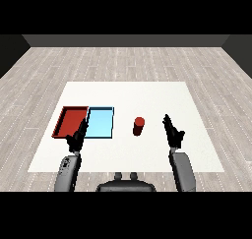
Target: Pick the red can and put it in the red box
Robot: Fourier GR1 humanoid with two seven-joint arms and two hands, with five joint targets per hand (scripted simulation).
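A red can [138, 126] stands upright on the white table, right of the trays. The red tray [70, 121] lies at the left, with the light blue tray [100, 122] touching its right side. My right hand [172, 131] hovers to the right of the can, apart from it, fingers straight and open. My left hand [78, 137] is raised over the near edge where the two trays meet, fingers straight, holding nothing.
The white table [128, 95] stretches far behind the trays and the can. Grey wooden floor surrounds it. Both grey forearms come in from the bottom edge, either side of the middle.
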